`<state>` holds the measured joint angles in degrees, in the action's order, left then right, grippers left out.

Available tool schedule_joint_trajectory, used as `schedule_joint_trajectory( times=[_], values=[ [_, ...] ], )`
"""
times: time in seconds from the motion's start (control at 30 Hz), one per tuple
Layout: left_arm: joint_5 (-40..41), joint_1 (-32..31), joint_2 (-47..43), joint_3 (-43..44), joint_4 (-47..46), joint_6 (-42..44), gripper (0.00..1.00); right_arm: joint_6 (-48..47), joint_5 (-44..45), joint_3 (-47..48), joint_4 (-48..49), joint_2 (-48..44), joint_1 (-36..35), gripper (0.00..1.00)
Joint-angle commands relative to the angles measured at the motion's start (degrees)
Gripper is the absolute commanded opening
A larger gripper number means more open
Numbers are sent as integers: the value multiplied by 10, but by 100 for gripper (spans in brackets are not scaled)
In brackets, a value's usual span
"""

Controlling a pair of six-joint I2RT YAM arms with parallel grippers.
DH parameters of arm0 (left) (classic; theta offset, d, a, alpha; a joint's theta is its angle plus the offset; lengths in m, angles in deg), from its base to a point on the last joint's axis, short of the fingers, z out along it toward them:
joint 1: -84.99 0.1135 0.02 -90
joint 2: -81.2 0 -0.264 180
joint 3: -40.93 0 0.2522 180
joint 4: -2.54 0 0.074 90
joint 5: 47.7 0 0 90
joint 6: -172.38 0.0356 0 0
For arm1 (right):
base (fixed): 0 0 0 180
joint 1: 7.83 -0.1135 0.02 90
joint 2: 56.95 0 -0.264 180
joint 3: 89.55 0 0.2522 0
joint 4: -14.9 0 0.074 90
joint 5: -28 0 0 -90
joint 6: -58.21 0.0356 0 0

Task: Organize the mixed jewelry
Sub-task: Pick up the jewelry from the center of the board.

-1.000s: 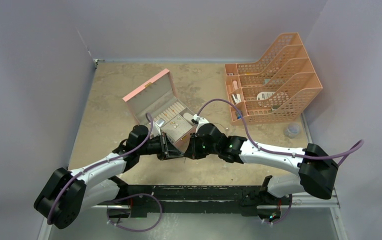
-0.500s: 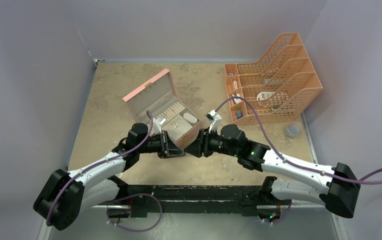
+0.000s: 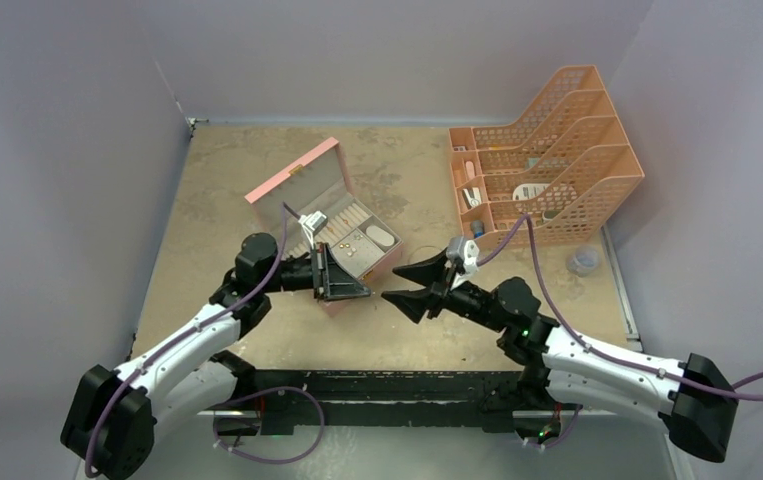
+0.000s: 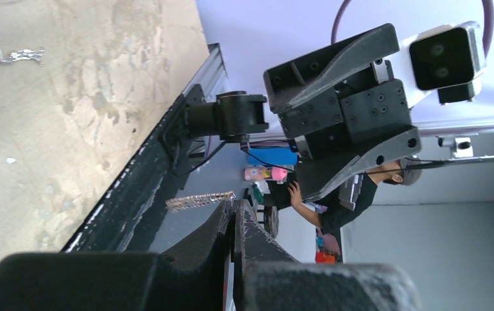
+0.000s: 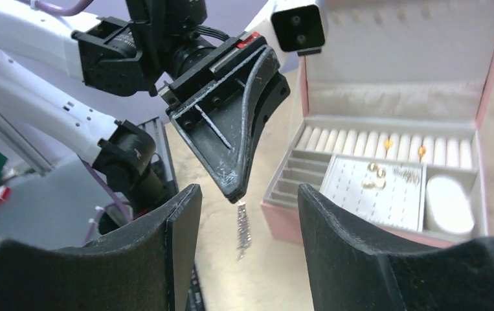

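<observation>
Right wrist: silvery chain (image 5: 241, 227) blurred

Silvery chain (image 5: 241, 223): short, glittering, hung straight down from the pinched tips of the left hand (image 5: 234, 192).
Small gold rings (image 5: 373, 176): clustered on the white pad (image 5: 360, 202) inside the open pink box (image 5: 490, 84).
Second silvery piece (image 4: 21, 56): lay flat on the table (image 4: 69, 116).

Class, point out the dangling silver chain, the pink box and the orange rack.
silver chain (image 5: 242, 227), right wrist view, middle links.
pink box (image 3: 292, 173), top view, lid's edge.
orange rack (image 3: 577, 205), top view, mesh side wall.
</observation>
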<state>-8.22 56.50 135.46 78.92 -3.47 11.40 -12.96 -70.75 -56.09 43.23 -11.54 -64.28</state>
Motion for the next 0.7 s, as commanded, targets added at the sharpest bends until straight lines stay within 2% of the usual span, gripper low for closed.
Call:
schedule_joint_trajectory(
  times=[0.0, 0.17, 0.3, 0.67],
  values=[
    [-37, 5, -30, 36, -35, -50, 0, -143, -68, 39, 100, 31, 3, 59],
    [-50, 6, -49, 52, -31, -67, 0, -178, -152, 46, 142, 61, 3, 53],
    [-57, 5, -59, 62, -28, -75, 0, -185, -196, 52, 163, 74, 3, 53],
    [-61, 5, -67, 61, -26, -82, 0, -211, -206, 67, 158, 95, 3, 47]
  ],
)
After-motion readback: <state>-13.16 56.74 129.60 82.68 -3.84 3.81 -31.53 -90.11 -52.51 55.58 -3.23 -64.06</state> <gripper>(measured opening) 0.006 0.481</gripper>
